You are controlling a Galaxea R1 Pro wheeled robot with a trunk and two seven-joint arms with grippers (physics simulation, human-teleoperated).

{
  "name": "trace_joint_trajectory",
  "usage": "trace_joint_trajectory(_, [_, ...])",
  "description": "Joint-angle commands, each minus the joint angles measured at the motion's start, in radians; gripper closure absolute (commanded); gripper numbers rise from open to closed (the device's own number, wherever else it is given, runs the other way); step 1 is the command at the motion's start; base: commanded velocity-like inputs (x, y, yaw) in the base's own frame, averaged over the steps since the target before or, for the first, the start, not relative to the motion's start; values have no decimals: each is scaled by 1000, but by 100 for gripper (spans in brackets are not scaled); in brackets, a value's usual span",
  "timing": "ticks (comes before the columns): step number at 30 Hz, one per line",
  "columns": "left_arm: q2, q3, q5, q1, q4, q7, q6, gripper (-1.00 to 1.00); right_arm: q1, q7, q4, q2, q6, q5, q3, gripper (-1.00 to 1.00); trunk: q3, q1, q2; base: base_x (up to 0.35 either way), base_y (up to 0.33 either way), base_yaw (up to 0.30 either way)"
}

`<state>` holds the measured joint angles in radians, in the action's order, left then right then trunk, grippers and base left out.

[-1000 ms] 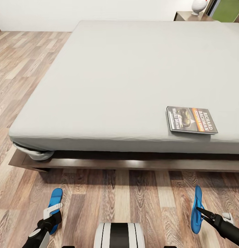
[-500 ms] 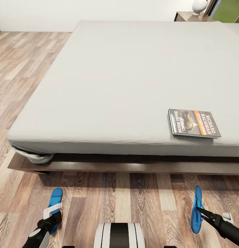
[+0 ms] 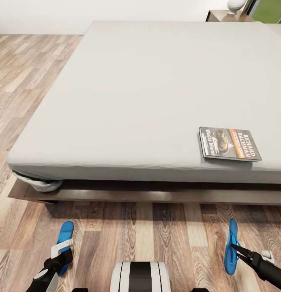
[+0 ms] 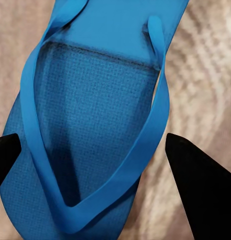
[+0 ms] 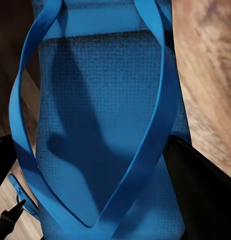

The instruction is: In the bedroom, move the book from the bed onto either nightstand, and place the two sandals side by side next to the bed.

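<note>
Sandals: left sandal (image 3: 64, 242), right sandal (image 3: 231, 247), lower frame; light, floppy; take by sole edges.
Jaws: each holds one sandal.
Book (image 3: 229, 144): thin, stiff.

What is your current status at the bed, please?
Each end effector, left and right, holds a sandal. Book on bed. Nothing in the way.

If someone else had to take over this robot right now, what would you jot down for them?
Left gripper: shut on the left sandal.
Right gripper: shut on the right sandal, which is tilted on edge.
The sandals are held far apart above the floor in front of the bed.
The book lies on the mattress near the front edge.
Done: both sandals picked up.
Left: set sandals side by side by the bed; move book to the nightstand.
</note>
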<state>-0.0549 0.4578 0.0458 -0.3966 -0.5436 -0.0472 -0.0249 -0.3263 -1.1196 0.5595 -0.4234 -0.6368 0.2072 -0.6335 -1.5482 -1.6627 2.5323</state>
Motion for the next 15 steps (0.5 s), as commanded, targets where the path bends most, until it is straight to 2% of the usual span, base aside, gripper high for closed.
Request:
trace_joint_trajectory(1, [1,5,5,-1,1,-5,-3,100,0,0,0,0,-7,3,-2,100,0,0,0,0,0,0])
trace_joint_trajectory(5, [1,5,5,-1,1,-5,-3,100,0,0,0,0,-7,3,-2,100,0,0,0,0,0,0])
trace_joint_trajectory(9, [1,5,5,-1,1,-5,-2,100,0,0,0,0,-7,3,-2,100,-16,-2,1,0,0,0])
trace_joint_trajectory(15, [1,5,5,-1,1,-4,-3,100,0,0,0,0,-7,3,-2,100,-16,-2,1,0,0,0])
